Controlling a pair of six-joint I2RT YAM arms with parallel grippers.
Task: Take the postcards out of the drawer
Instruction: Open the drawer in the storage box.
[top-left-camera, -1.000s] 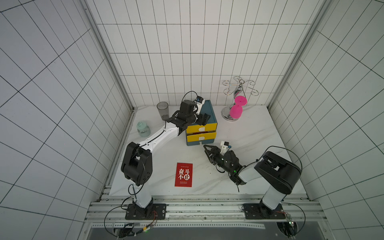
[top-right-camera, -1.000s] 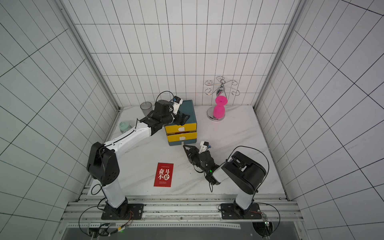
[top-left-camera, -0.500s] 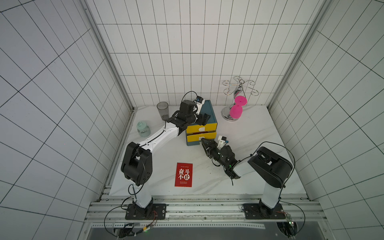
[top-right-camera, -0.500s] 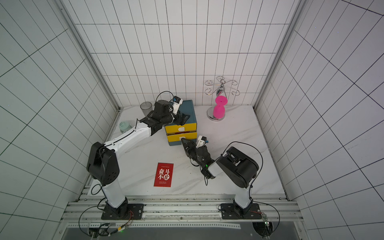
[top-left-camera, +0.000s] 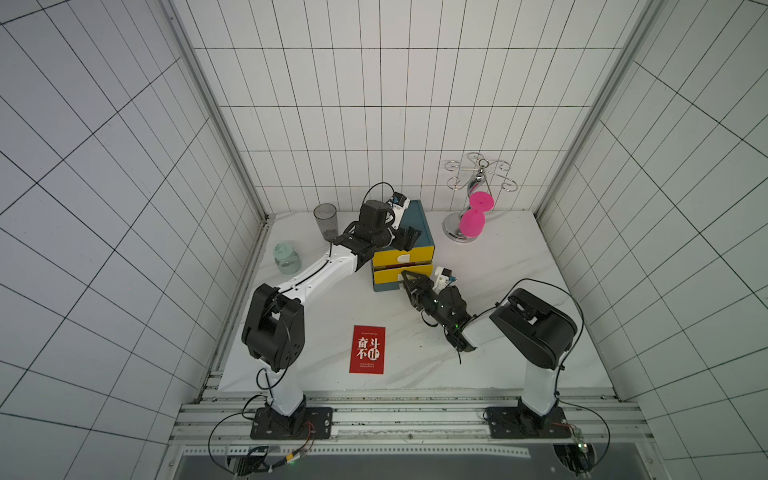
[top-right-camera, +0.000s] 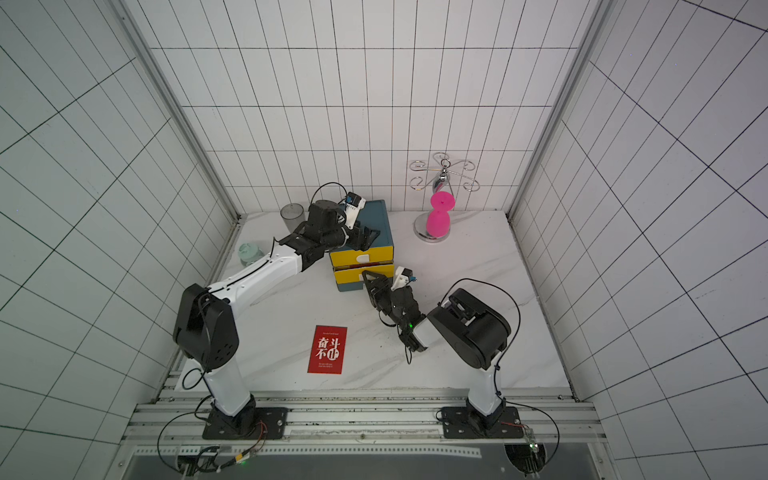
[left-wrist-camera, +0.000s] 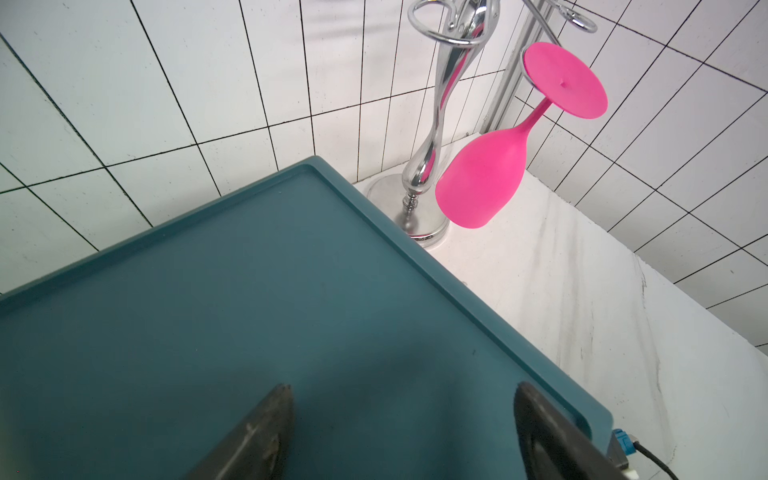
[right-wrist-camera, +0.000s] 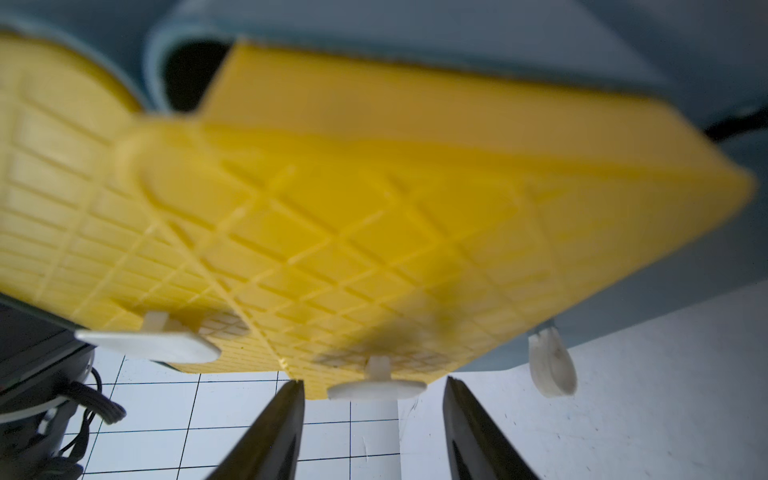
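Right wrist view shows the right gripper (right-wrist-camera: 374, 382) open at the front of the lower yellow drawer (right-wrist-camera: 332, 249). Its two fingers (right-wrist-camera: 270, 432) stand either side of the white handle (right-wrist-camera: 376, 390), with a gap on each side and no contact seen. In both top views this gripper (top-left-camera: 409, 278) (top-right-camera: 370, 277) sits low against the drawer front of the teal cabinet (top-left-camera: 422, 216) (top-right-camera: 380, 220).

The left gripper (left-wrist-camera: 403, 386) is spread wide over the cabinet top, with nothing between its fingers.

One postcard (top-left-camera: 367, 349) (top-right-camera: 327, 349), red with white lettering, lies flat on the table (top-left-camera: 498, 270). It is near the front edge, between the two arm bases and well apart from the cabinet.

A pink glass (left-wrist-camera: 482, 183) hangs upside down from a chrome rack (left-wrist-camera: 436, 124) beside the cabinet.
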